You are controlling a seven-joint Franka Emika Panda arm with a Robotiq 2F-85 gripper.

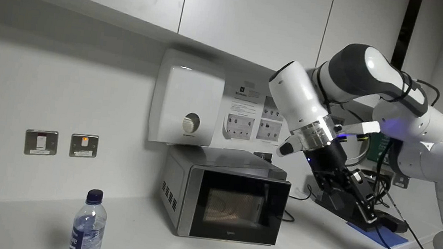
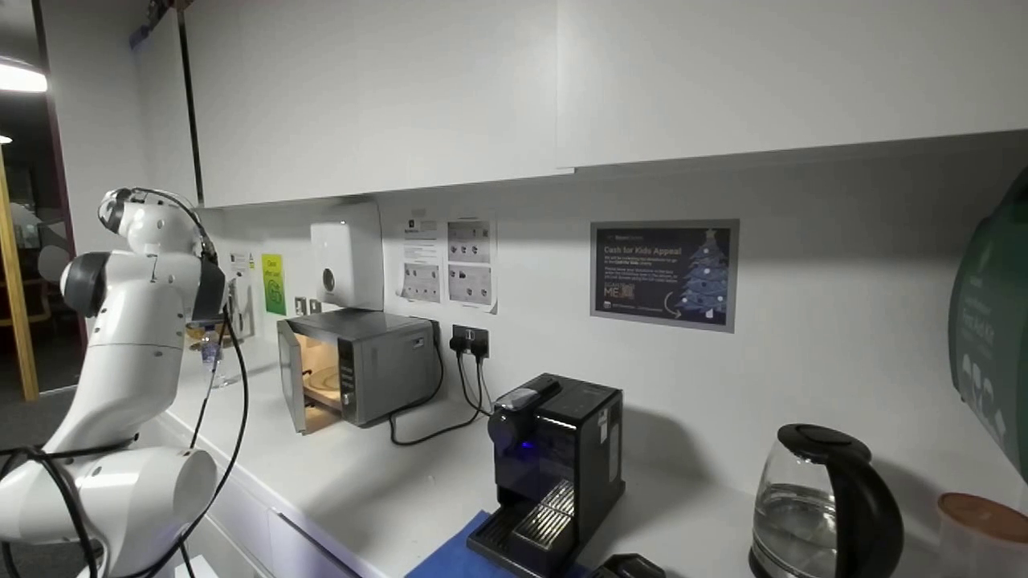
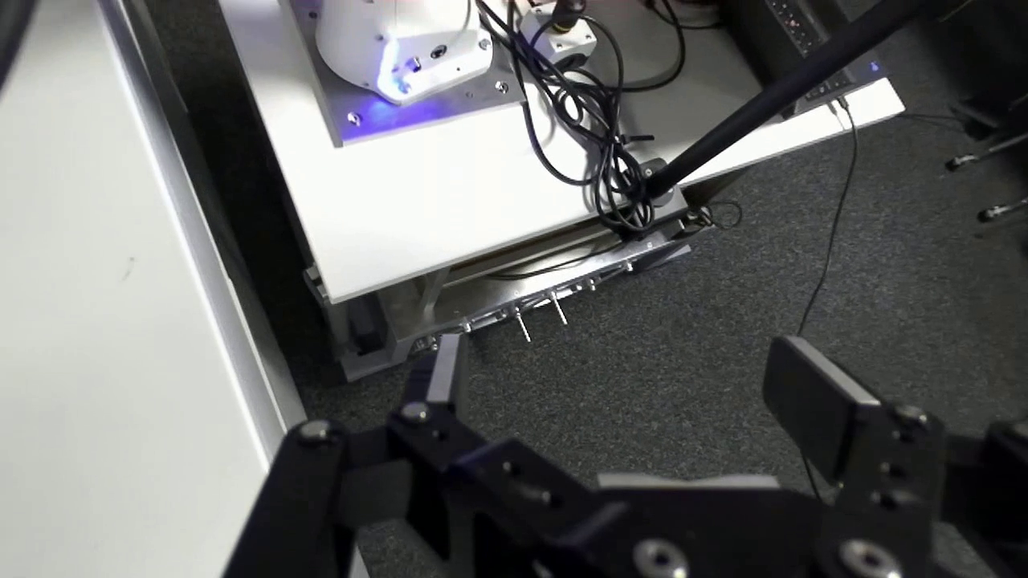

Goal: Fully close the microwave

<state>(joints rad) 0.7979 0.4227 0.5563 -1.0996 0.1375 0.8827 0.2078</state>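
Gripper (image 3: 626, 373) spread, empty, clear of ajar microwave door (image 1: 236, 211). Best: pinch together first, push free edge (image 1: 280, 216) nearest gripper, evenly, until flush.

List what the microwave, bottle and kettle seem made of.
Microwave: probably metal, satin grey, by its soft sheen; door window likely glass, glossy and see-through.
Bottle: likely plastic, clear and glossy, see-through with glints.
Kettle: glass or clear plastic, can't tell; see-through, glossy. Its handle: probably plastic, smooth opaque black.
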